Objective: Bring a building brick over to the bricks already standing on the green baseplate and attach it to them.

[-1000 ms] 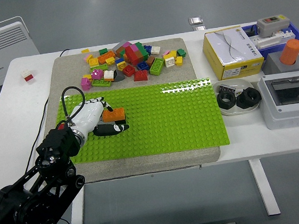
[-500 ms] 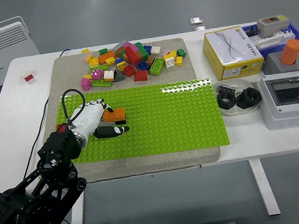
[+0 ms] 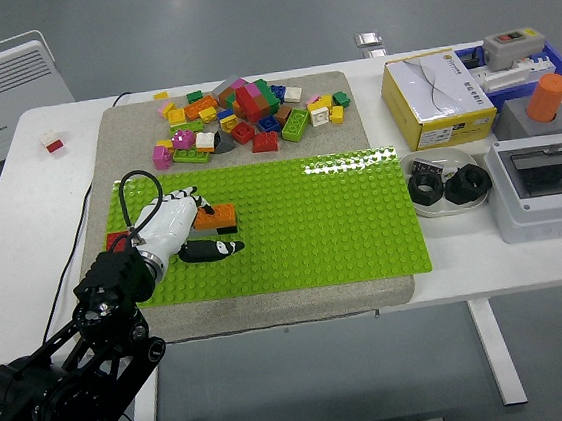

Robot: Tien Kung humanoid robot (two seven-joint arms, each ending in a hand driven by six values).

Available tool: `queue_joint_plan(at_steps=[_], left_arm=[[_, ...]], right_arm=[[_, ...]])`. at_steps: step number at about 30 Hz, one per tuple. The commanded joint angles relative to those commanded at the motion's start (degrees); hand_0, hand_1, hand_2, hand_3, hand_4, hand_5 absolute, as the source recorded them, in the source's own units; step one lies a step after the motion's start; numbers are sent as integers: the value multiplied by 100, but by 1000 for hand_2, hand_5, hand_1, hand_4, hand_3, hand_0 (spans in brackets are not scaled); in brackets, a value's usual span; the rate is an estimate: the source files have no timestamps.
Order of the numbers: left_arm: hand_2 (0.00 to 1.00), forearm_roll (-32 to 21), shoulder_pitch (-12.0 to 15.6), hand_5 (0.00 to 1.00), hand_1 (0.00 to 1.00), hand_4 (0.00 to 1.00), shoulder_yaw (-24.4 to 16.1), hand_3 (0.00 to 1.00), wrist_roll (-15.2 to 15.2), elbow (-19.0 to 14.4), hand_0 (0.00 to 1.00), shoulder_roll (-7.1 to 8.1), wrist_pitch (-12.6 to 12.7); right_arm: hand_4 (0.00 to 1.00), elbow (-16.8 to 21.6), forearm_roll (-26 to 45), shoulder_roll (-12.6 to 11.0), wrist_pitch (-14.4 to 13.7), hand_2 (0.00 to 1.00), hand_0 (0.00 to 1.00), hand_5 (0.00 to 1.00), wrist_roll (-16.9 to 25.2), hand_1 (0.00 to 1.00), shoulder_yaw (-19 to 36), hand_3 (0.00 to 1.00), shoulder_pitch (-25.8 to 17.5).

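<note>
Left hand (image 3: 177, 224), white shell with black fingers, lies low on the green studded plastic baseplate (image 3: 312, 217) at its left end, fingers spread open beside an orange rectangular building brick (image 3: 216, 216); thumb runs along the near side, other fingers are at the far left edge. Looks open, not clamped on it, though contact on the hidden side can't be confirmed. Orange brick sits on top of a dark grey brick, which shows just under its near edge. Right arm not in view.

Step, as a judgement: joining stage, the brick is at the plate and released. Next move calls for drawing the open hand back to the left without dragging the brick sideways.

Outward: baseplate rests on a grey felt mat (image 3: 124, 147) on the white bench (image 3: 38, 196). Loose pile of mixed-colour bricks (image 3: 246, 114) on the mat's far side, well apart from the hand. Small red-and-white brick (image 3: 51, 143) alone at far left. Yellow-and-white cardboard box (image 3: 437, 97) at right; print on it too small to read. No legible writing anywhere.
</note>
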Motion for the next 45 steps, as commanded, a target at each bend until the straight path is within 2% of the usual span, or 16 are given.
queue_joint_plan(at_steps=[5,11,12,16,17,18,23,24,29,30,35,36,38,41,42,45], left_arm=[[983,-211,-28,655,998,998,-115,691,-88,-190,998,57,102],[967,-538,-16,628,998,998,-261,679,-84,-676,998,152,160],[966,-567,5,616,993,998,-293,734,-67,-767,998,156,184],[966,-633,207,616,993,998,-518,734,-76,-1180,998,251,376],[966,-661,315,616,993,998,-629,734,-146,-1335,998,328,474],[872,-679,371,352,897,920,-685,742,-199,-1403,944,374,528],[872,-1103,840,352,897,920,-1217,742,-842,-1745,944,760,1065],[738,-1232,940,2,743,762,-1352,752,-1035,-1757,810,819,1156],[738,-1220,1343,2,743,762,-1879,752,-1878,-1711,810,850,1592],[678,-1098,1424,2,492,833,-1983,801,-2034,-1690,674,817,1716],[678,-436,1706,2,492,833,-2252,801,-2727,-1549,674,642,2229],[700,-287,1741,2,374,998,-2262,849,-2843,-1524,566,634,2313],[700,5,1798,2,374,998,-2263,849,-2978,-1482,566,658,2465],[700,132,1838,2,374,998,-2204,849,-2924,-1452,566,842,2652],[399,132,1839,79,269,998,-2163,866,-2864,-1446,527,935,2701],[399,132,1775,79,269,998,-1947,866,-2598,-1403,527,1277,2794]], right_arm=[[711,1,0,-3,0,656,657,989,0,556,0,672,-3],[711,-7,0,-6,-4,656,658,989,7,556,0,672,1],[711,-9,0,-6,-6,656,657,987,8,556,0,671,7],[711,-27,0,10,-2,656,657,987,26,556,0,671,30],[711,-34,0,18,9,656,657,987,41,556,0,671,32],[711,-38,0,22,16,658,657,987,50,556,0,672,32],[711,-68,0,64,49,658,657,987,125,556,0,672,33],[711,-72,0,75,49,656,657,987,139,555,0,672,33],[711,-80,0,142,35,656,657,987,177,555,0,672,30],[711,-81,0,163,32,656,658,986,183,556,0,673,28],[711,-73,0,270,24,656,658,986,203,556,0,673,19],[712,-70,0,286,24,657,657,984,207,562,0,673,19],[712,-66,0,313,22,657,657,984,213,562,0,673,17],[712,-61,0,340,17,657,657,984,219,562,0,673,15],[708,-61,0,346,15,656,657,980,220,562,0,673,16],[708,-56,0,365,10,656,657,980,220,562,0,673,21]])
